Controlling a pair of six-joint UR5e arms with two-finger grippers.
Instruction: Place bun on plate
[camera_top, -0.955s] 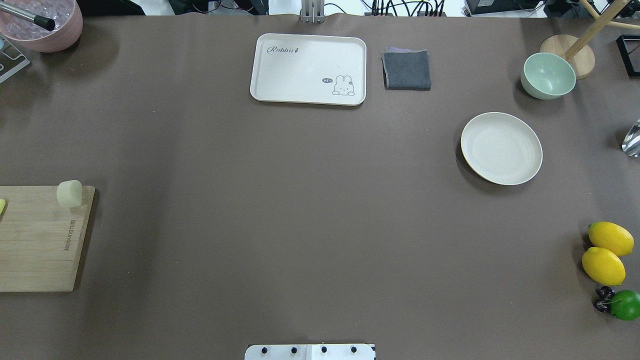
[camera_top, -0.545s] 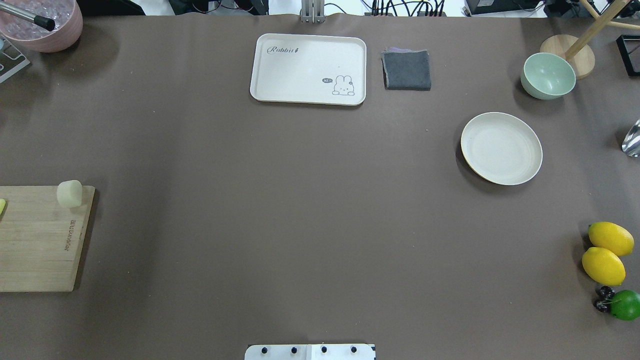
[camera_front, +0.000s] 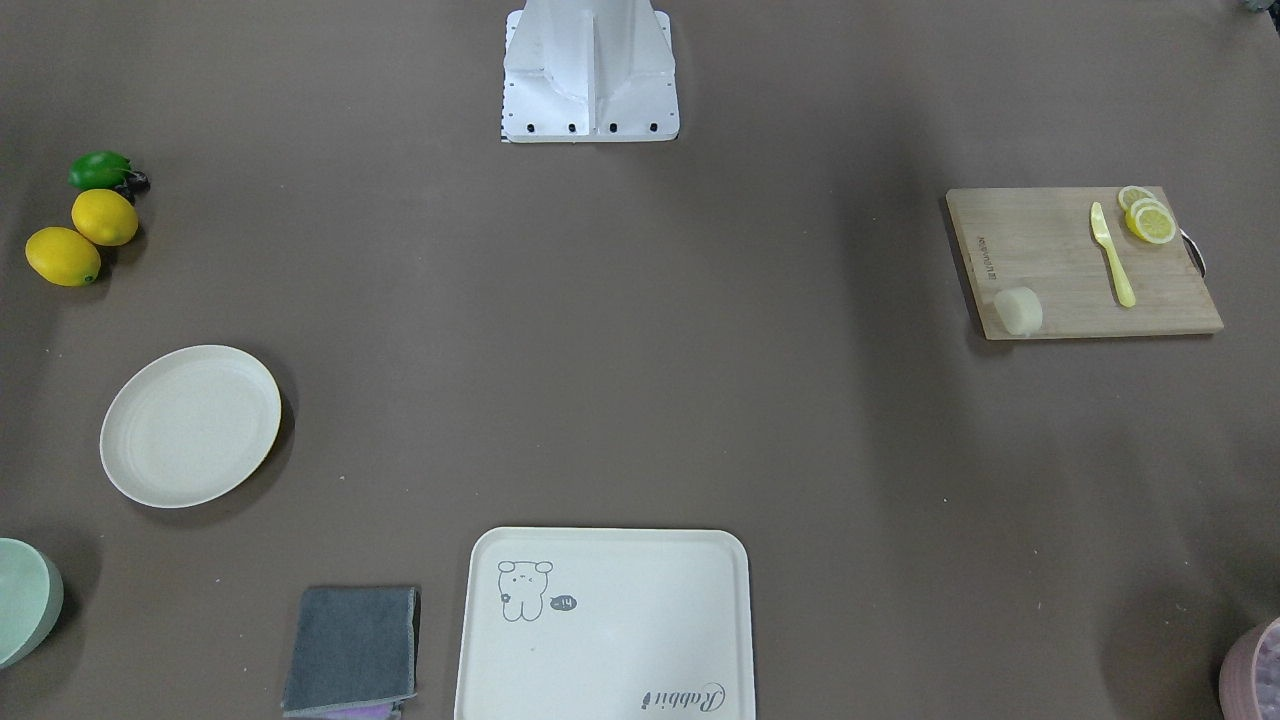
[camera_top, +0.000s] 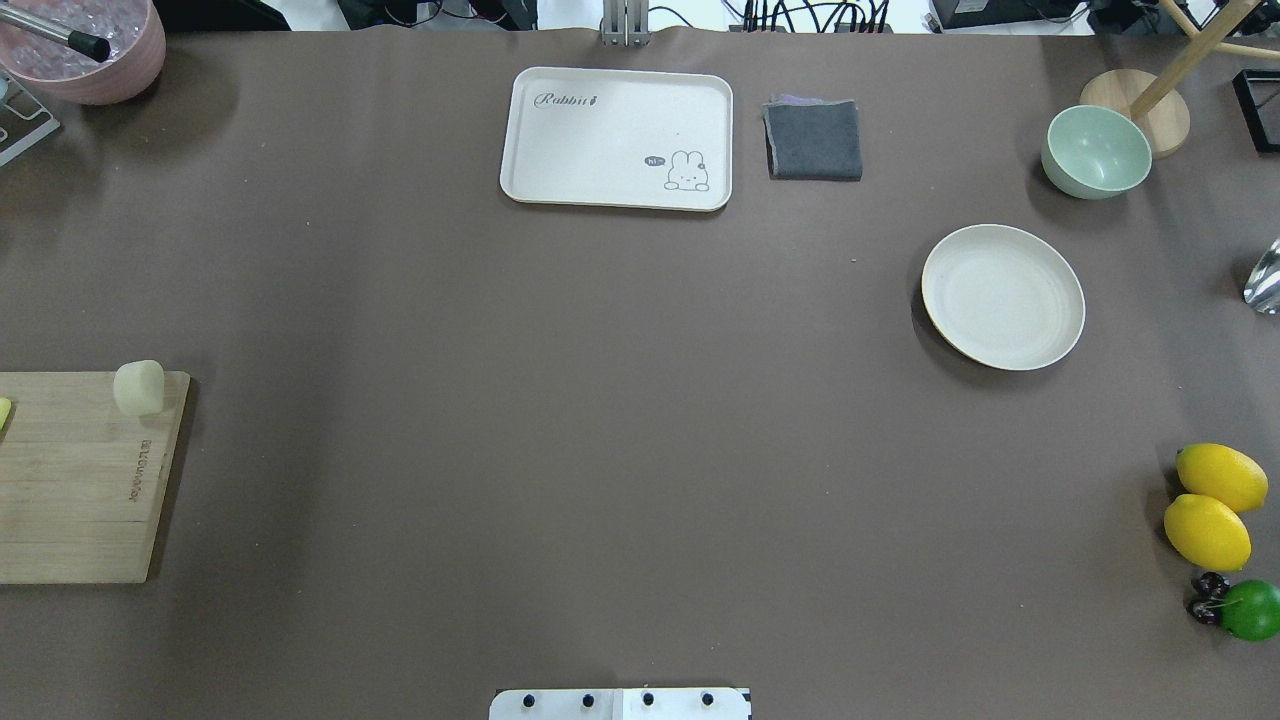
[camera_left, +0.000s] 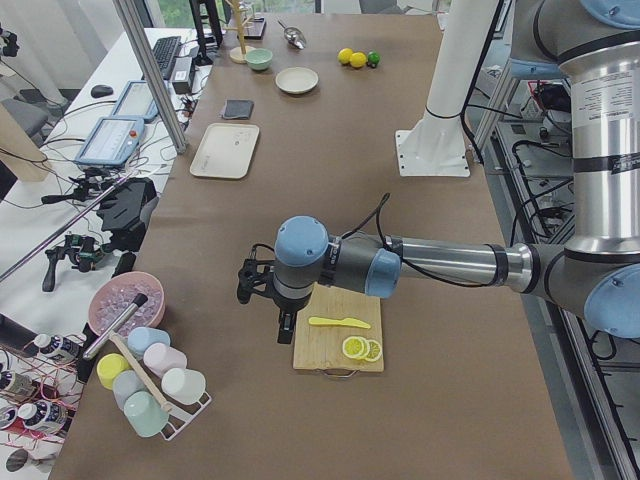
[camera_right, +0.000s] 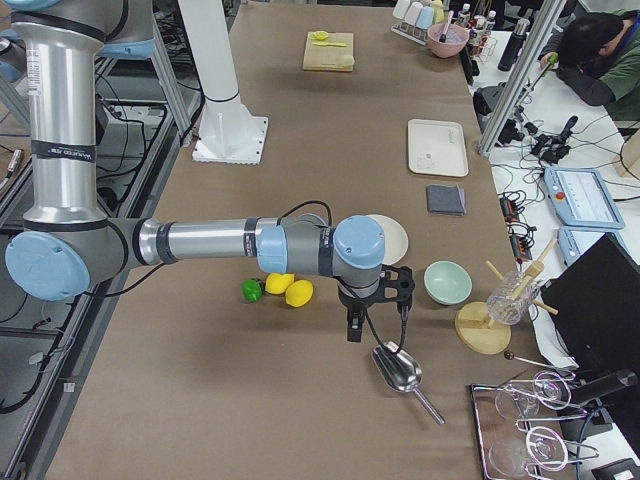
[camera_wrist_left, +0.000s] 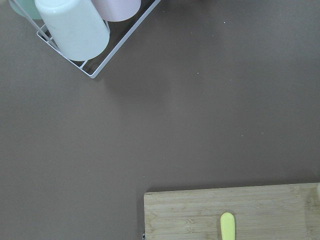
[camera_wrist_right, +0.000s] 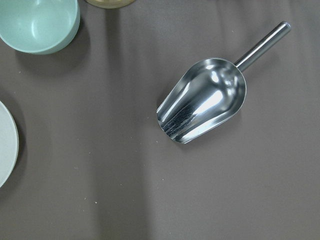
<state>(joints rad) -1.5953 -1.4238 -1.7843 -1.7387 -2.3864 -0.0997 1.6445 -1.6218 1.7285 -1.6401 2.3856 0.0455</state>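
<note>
Bun (camera_top: 139, 387) untouched on the cutting board (camera_top: 70, 500) corner
Your left hand (camera_left: 262, 295) hovers beside the board, whether open you cannot tell; next, bring it over the bun

left arm (camera_left: 440, 263): extended, horizontal | right arm (camera_right: 195, 242): extended, horizontal | jaws: state unclear

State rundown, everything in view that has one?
bun: on cutting board corner, not held
plate: empty
tray: empty
green bowl: upright, empty
scoop: lying flat, empty
cloth: folded
left pincer: by cutting board, open or shut unclear
right pincer: over scoop, open or shut unclear
</note>
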